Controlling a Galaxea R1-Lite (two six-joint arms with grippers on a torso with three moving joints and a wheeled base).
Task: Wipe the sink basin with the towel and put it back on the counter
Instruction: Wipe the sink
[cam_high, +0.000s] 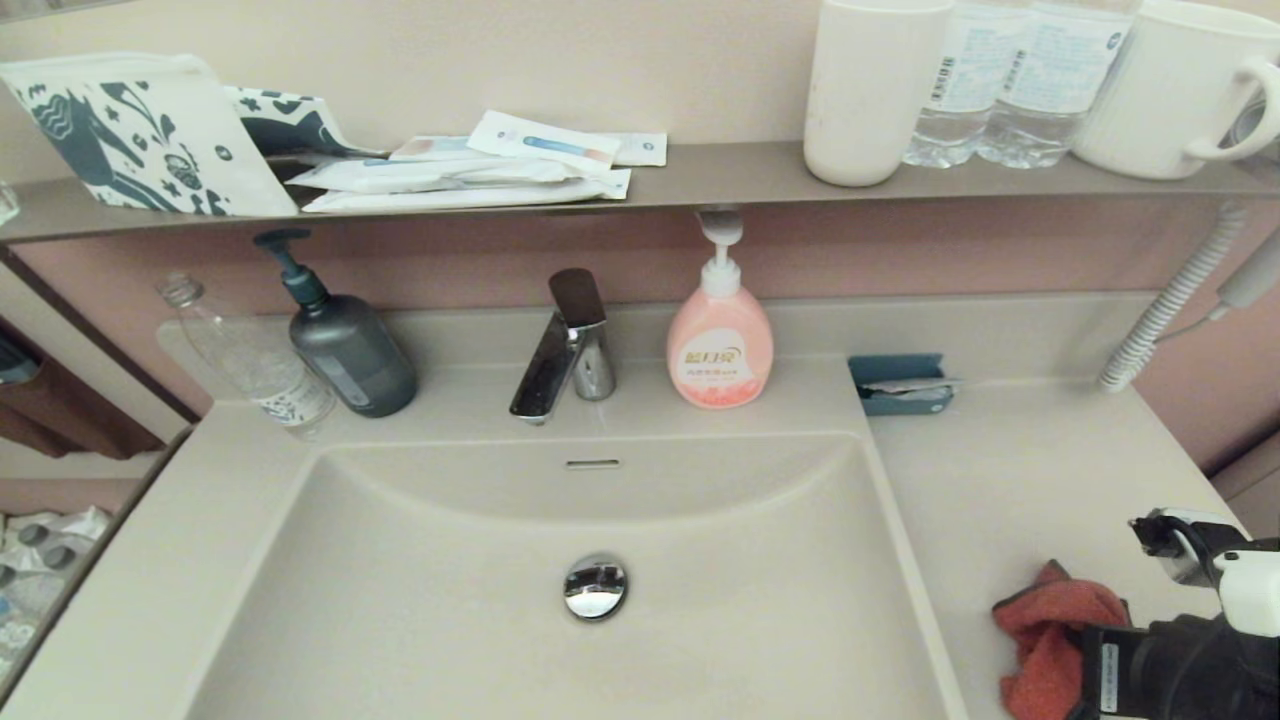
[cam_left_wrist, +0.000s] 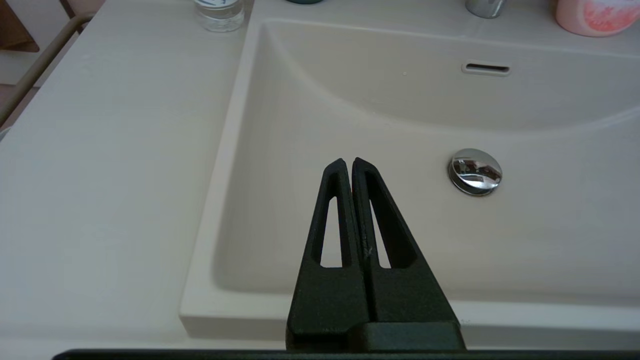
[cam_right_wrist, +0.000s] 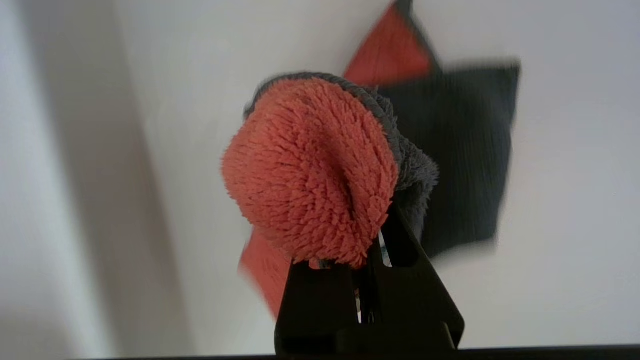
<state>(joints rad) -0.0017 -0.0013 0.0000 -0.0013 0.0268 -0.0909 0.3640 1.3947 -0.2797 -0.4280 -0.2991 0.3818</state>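
The beige sink basin (cam_high: 450, 600) fills the middle, with its chrome drain plug (cam_high: 595, 586) and overflow slot (cam_high: 593, 463). At the lower right, over the counter (cam_high: 1020, 470) beside the basin, my right gripper (cam_high: 1085, 650) is shut on the red-orange towel (cam_high: 1050, 625). In the right wrist view a fluffy bunch of the towel (cam_right_wrist: 310, 170) bulges over the gripper (cam_right_wrist: 370, 220) and hides its fingertips, and the dark grey reverse trails beyond. My left gripper (cam_left_wrist: 348, 164) is shut with nothing in it, over the near left part of the basin (cam_left_wrist: 400, 110). It is out of the head view.
The chrome faucet (cam_high: 565, 350), a dark pump bottle (cam_high: 350, 350), a clear bottle (cam_high: 250, 360) and a pink soap bottle (cam_high: 720, 345) line the back edge. A small blue tray (cam_high: 900, 383) sits on the right counter. Cups, bottles and a patterned pouch (cam_high: 140, 135) are on the shelf.
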